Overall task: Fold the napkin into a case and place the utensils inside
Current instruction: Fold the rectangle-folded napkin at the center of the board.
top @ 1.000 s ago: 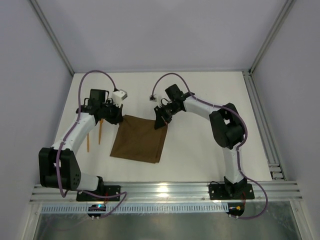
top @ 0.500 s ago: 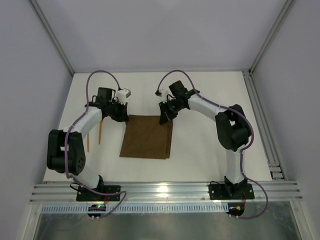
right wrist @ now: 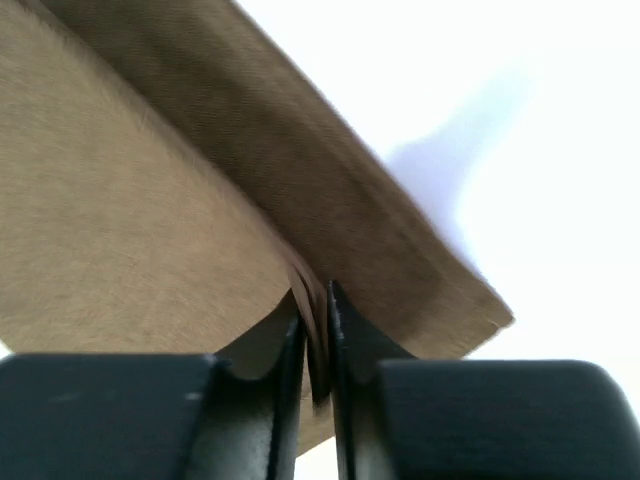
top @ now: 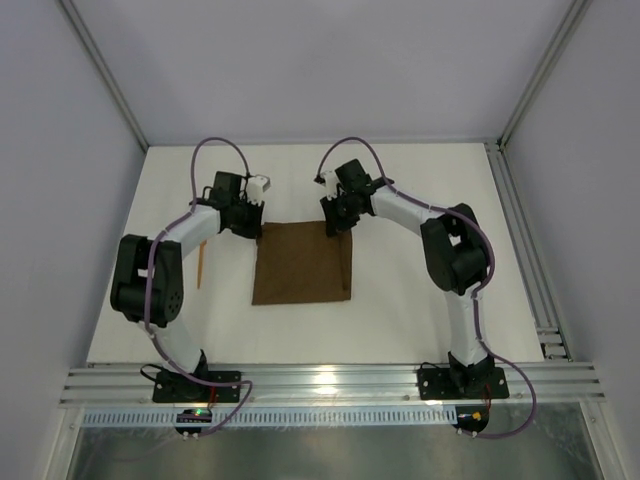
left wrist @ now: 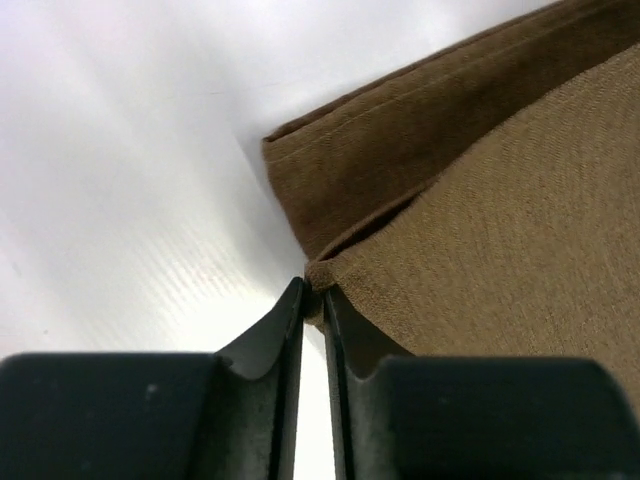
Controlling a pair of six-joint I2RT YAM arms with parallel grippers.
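The dark brown napkin lies flat in the middle of the table as a doubled rectangle. My left gripper sits at its far left corner and my right gripper at its far right corner. In the left wrist view the jaws of the left gripper stand a thin slit apart with the napkin corner nipped at their tips. Layers of the napkin run down between the near-closed jaws of the right gripper. One thin orange-tan utensil lies left of the cloth; the left arm hides any other.
The white table is walled by grey panels at the left, back and right. A metal rail runs along its right side. The left arm's elbow hangs over the left part of the table.
Both grippers carried the napkin's far edge toward the back wall and the cloth squared up from a skewed shape. The left elbow swung up. Both pairs of jaws have eased slightly.
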